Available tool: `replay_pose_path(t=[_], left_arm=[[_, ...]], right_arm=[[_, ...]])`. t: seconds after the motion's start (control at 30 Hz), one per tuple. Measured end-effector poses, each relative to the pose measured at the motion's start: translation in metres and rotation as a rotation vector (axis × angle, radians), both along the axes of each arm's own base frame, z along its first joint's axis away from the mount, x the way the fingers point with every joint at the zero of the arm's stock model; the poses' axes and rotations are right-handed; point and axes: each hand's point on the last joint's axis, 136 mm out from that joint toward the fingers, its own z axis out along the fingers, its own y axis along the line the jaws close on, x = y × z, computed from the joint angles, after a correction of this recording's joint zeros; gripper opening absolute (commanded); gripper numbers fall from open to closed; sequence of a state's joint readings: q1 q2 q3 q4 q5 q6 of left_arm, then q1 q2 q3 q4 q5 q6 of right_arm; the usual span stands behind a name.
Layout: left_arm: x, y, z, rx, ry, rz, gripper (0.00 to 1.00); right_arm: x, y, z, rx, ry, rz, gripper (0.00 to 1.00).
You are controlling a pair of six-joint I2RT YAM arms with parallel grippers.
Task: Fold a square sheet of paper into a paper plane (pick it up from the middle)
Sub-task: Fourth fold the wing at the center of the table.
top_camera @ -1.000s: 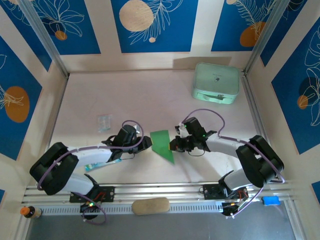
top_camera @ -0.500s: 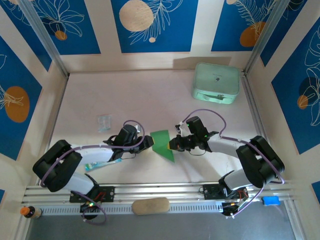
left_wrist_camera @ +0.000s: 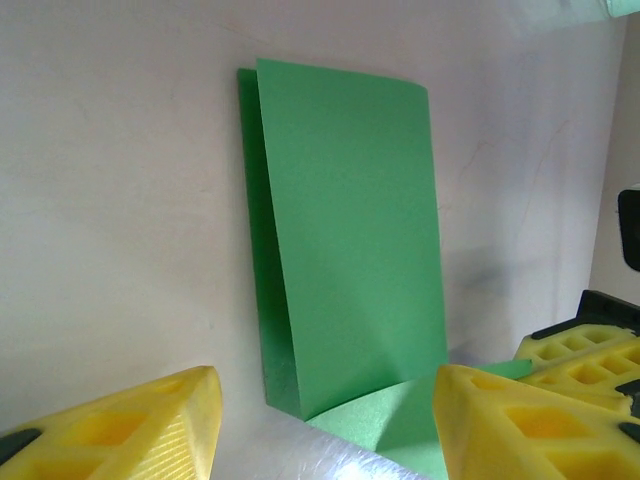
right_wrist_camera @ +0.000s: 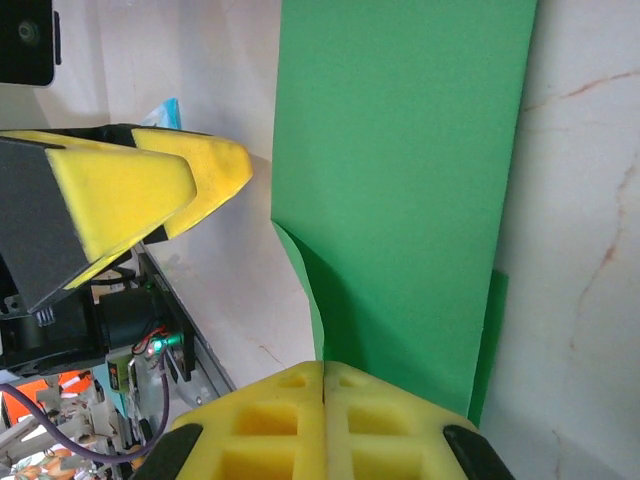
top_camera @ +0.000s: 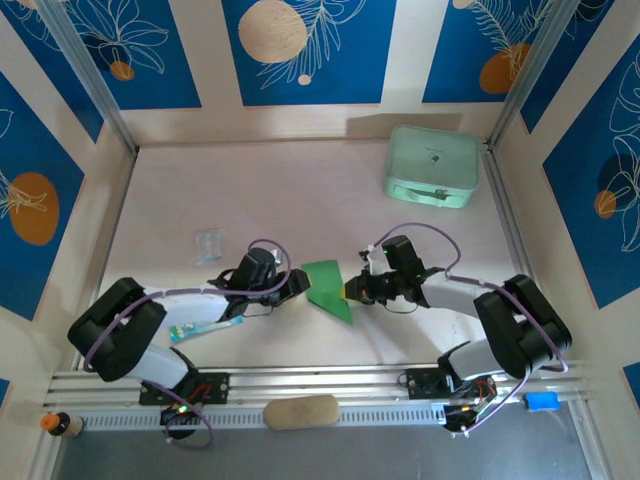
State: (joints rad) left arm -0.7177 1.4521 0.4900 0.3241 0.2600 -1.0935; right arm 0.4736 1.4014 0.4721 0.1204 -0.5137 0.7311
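Flattening the half-fold
The right gripper [right_wrist_camera: 323, 400], shut, pinches the square sheet of paper [top_camera: 328, 290] near the bench's [top_camera: 300, 190] front edge. The left gripper [left_wrist_camera: 325, 395], open, should press the crease without skewing the layers.

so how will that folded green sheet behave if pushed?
Probably floppy: the green sheet curls up where the right gripper pinches its edge. Likely light, so a push may slide it across the smooth table. Its fold gapes, so it may spring open.

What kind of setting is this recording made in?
Likely a purpose-built robot data-collection booth, not a home: a pale tabletop boxed in by blue leaf-print wall panels, aluminium rails along the near edge, left arm and right arm bolted there.
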Motion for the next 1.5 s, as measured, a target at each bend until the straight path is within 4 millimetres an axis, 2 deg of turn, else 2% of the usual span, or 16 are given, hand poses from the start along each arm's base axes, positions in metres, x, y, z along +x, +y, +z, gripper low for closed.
replay_pose_path(t=[0.2, 0.4, 0.7, 0.97, 1.13, 1.27, 1.5], left_arm=[[0.008, -0.012, 0.001, -0.023, 0.0, -0.019, 0.54], [0.01, -0.017, -0.007, -0.028, 0.015, -0.025, 0.52], [0.02, -0.033, -0.007, -0.076, 0.023, -0.036, 0.35], [0.021, -0.035, -0.009, -0.088, 0.036, -0.03, 0.12], [0.021, -0.034, -0.008, -0.083, 0.031, -0.028, 0.0], [0.023, -0.031, 0.001, -0.079, 0.008, -0.014, 0.0], [0.025, -0.02, 0.012, -0.054, -0.032, 0.028, 0.0]], right_arm=[[0.003, -0.002, 0.005, 0.022, -0.014, -0.008, 0.01], [0.003, -0.005, 0.007, 0.034, -0.016, -0.02, 0.01], [0.002, -0.009, 0.006, 0.045, -0.007, -0.033, 0.01], [0.004, -0.01, 0.007, 0.049, -0.01, -0.039, 0.03], [0.003, -0.012, 0.004, 0.029, -0.002, -0.048, 0.14], [-0.002, -0.013, -0.003, -0.017, -0.001, -0.043, 0.25], [-0.003, -0.009, 0.004, -0.107, -0.092, -0.027, 0.31]])
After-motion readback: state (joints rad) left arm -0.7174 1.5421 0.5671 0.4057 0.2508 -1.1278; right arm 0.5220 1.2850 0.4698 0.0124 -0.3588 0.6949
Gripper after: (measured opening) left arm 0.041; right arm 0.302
